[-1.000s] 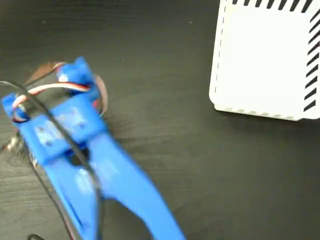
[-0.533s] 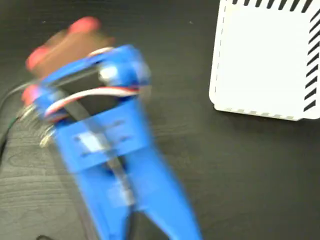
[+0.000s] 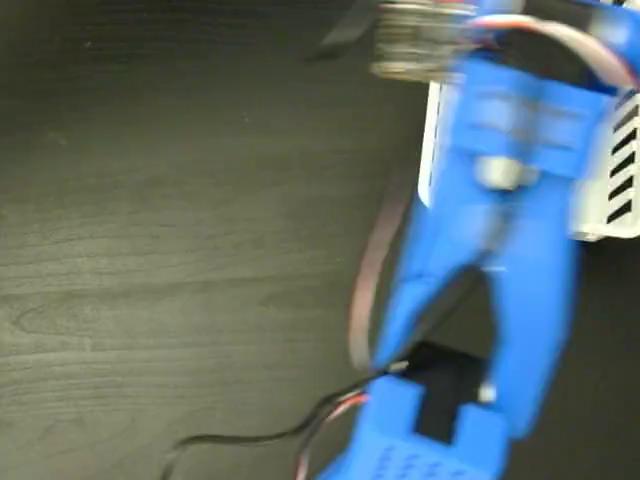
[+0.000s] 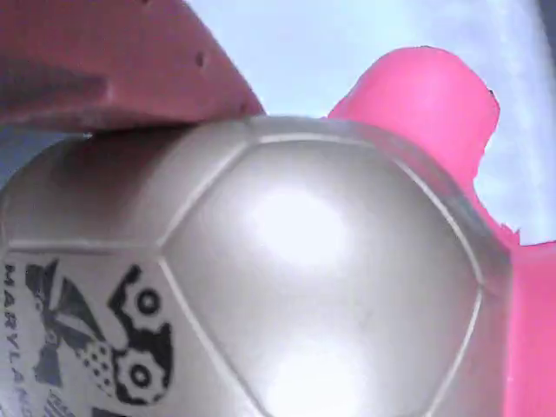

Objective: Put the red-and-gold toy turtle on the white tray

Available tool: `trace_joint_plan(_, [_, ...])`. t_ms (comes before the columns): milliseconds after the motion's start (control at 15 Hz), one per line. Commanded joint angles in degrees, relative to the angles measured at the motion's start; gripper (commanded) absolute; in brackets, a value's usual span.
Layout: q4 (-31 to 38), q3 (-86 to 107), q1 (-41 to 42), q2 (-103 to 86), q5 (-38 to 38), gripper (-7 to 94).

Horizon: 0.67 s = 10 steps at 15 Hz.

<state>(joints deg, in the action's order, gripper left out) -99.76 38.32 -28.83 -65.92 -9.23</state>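
- My wrist view is filled by the turtle [image 4: 287, 287] — gold shell with dark marks, a red limb at upper right, pale surface behind it.
- A reddish finger [image 4: 113, 61] presses on the shell's upper left, so I read the gripper as clamped on the turtle.
- In the fixed view the blurred blue arm [image 3: 500, 240] covers most of the tray [image 3: 620, 180], on the dark table [image 3: 180, 250].

Heavy motion blur on the blue arm [image 3: 500, 250]; bright glare on the turtle's shell [image 4: 295, 234]
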Motion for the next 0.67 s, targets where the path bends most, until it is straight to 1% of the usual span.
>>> trace_joint_plan(0, [-0.97,-5.36,-4.31,0.7,0.0,0])
trace_joint_plan(267, [0.26,-5.8,-7.12,8.7,0.0,0])
trace_joint_plan(600, [6.86,-5.98,-5.8,15.47,2.02,0])
